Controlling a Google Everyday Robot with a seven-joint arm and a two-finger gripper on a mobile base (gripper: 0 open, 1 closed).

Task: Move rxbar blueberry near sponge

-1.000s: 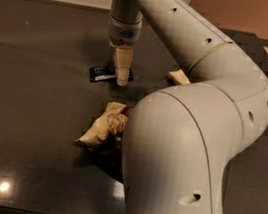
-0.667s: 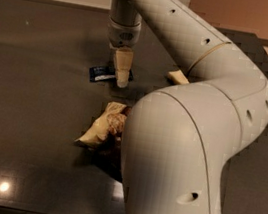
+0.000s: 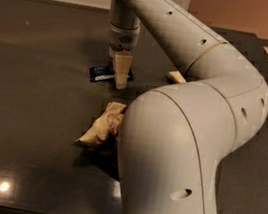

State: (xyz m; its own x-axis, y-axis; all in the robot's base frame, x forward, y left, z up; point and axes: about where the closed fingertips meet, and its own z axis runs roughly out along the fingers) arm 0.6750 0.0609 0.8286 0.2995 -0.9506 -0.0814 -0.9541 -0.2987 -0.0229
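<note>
Cream gripper [image 3: 120, 78], open, whether closing impossible to tell, points down at the flat navy rxbar blueberry [image 3: 100, 74].

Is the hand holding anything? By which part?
No, nothing. The hand sits at the end of the rxbar blueberry nearer the sponge; no grip shows.

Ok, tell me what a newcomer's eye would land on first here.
The bulky cream robot arm dominates, filling the right side and foreground of the view over the dark table. Its gripper points straight down at the right end of the rxbar blueberry, back centre. A crumpled snack bag lies just in front, partly hidden by the arm, and the sponge peeks out behind the arm.
</note>
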